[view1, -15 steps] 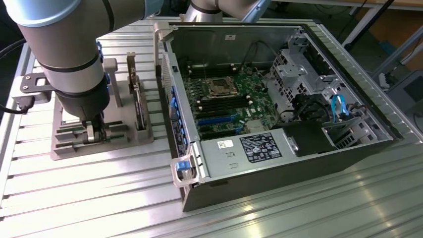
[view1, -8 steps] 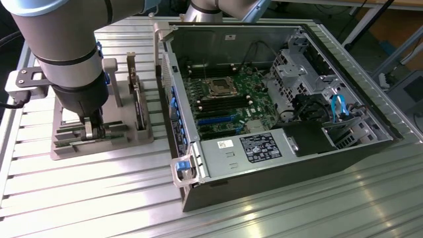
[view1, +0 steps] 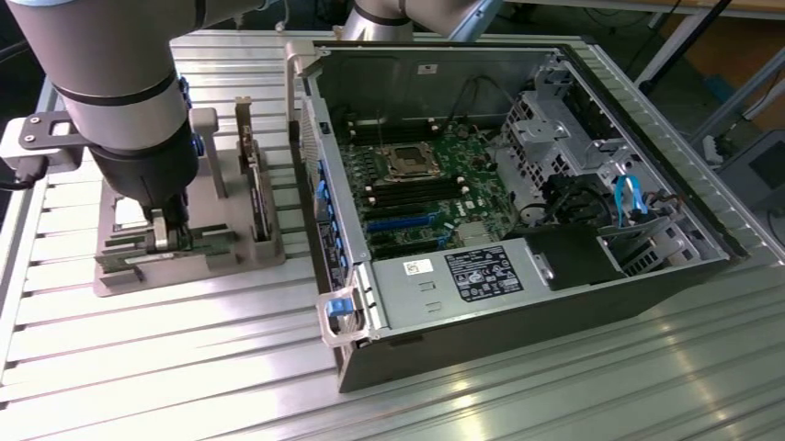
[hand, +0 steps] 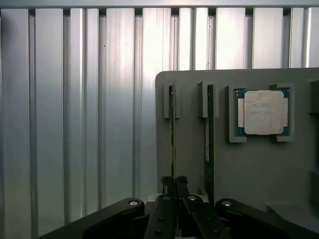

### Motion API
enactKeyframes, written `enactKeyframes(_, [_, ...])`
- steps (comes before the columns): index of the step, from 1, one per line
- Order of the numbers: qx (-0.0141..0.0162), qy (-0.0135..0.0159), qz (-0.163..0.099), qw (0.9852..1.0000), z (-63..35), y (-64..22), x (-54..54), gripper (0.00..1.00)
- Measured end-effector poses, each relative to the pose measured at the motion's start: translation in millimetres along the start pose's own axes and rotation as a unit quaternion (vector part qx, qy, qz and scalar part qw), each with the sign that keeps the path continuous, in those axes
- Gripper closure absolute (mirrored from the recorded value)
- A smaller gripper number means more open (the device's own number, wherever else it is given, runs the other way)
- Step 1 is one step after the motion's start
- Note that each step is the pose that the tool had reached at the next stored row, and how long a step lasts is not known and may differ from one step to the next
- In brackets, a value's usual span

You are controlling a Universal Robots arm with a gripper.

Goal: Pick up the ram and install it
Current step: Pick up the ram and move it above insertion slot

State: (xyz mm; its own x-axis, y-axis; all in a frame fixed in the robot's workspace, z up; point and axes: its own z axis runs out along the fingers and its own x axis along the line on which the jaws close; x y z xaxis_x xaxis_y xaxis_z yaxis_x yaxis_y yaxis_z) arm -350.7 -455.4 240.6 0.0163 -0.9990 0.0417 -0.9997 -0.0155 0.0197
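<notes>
Exterior view. The arm reaches down over a grey holder (view1: 233, 262) on the slatted metal table (view1: 184, 367). The gripper (view1: 165, 237) is sunk into the holder's slots, fingers drawn close together. What sits between them cannot be made out from here. A dark upright board (view1: 254, 197) stands in the holder a short way off the jaws, on the side toward the open computer case (view1: 405, 317). The case lies well apart from the jaws, its motherboard (view1: 417, 184) exposed and facing up.

Wrist view. The gripper (hand: 174, 183) is clenched on the ram (hand: 173, 129). The stick is seen edge-on as a thin line running straight out from between the fingertips (hand: 168, 183) to a grey end post of the holder (hand: 249, 169). The ram is seated upright in its holder slot, not in the case. A second board (hand: 210, 139), also edge-on, stands parallel just beside the jaws, not touching them. Farther out on that same side a square silver processor chip (hand: 262, 112) lies flat in its own recess. On the jaws' other side is bare ribbed table (hand: 75, 124).
</notes>
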Motion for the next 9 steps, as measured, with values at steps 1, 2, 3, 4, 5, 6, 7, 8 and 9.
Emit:
enactKeyframes(1, [0.0, 0.0, 0.0, 1.0, -1.8, 0.0, 0.1, 0.88])
enactKeyframes(2, [0.0, 0.0, 0.0, 1.0, -4.2, 0.1, 0.2, 0.88])
enactKeyframes(3, [0.0, 0.0, 0.0, 1.0, -6.5, 0.1, 0.3, 0.88])
enactKeyframes(4, [0.0, 0.0, 0.0, 1.0, -10.0, 0.2, 0.4, 0.88])
enactKeyframes(5, [0.0, 0.0, 0.0, 1.0, -12.5, 0.2, 0.5, 0.88])
enactKeyframes(6, [0.0, 0.0, 0.0, 1.0, -14.9, 0.3, 0.6, 0.88])
enactKeyframes(7, [0.0, 0.0, 0.0, 1.0, -18.9, 0.4, 0.8, 0.88])
enactKeyframes(8, [0.0, 0.0, 0.0, 1.0, -25.2, 0.5, 1.1, 0.88])
enactKeyframes(9, [0.0001, 0.0, 0.0, 1.0, -30.1, 0.6, 1.2, 0.88])
